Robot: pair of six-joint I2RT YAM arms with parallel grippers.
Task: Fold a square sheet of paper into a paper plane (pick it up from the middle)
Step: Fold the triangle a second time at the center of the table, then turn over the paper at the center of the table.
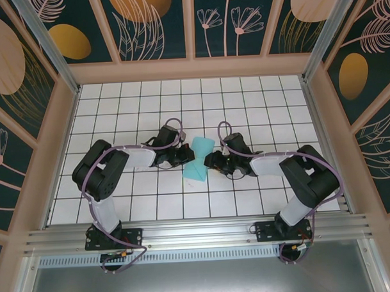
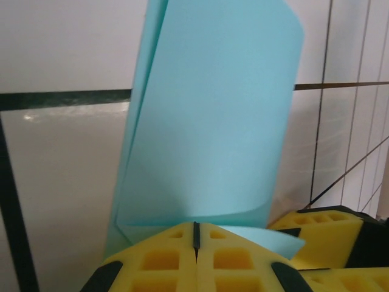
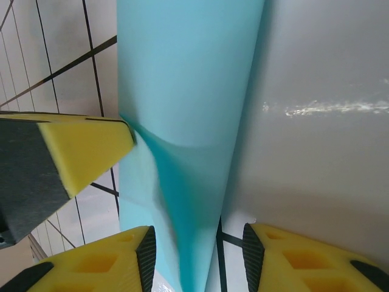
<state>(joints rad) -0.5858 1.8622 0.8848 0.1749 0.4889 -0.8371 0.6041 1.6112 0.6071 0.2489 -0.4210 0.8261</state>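
1. The left gripper [image 2: 195, 234] has its yellow pads pressed together, clamped on the square sheet of paper [image 2: 206, 121] at about the middle of the sheet.
2. The right gripper [image 3: 197, 236] faces it from the other side with its jaws apart. The paper runs up between them, and a gap shows between the paper and one pad.
3. Seen from above, the sheet is pinched in at the waist and flares out into a lobe at each end. It sits mid-table between the two wrists.
4. To do this step well, I judge that the right jaws should close squarely on the paper just beside the left pinch. The layers should lie flush before any pressing.
5. The sheet bows and curls away from the left pads, so it looks limp. A slow, level lift from the middle should stop the free ends from drooping or twisting.
6. The main risk is crowding: one left pad [image 3: 85, 152] is touching the paper right beside the right jaws, so the fingers could knock together or crumple the waist.
7. Around them lies the white tiled table [image 1: 149, 109]. The patterned walls [image 1: 152, 19] and the metal rail [image 1: 198, 232] at the near edge are well apart from the work.
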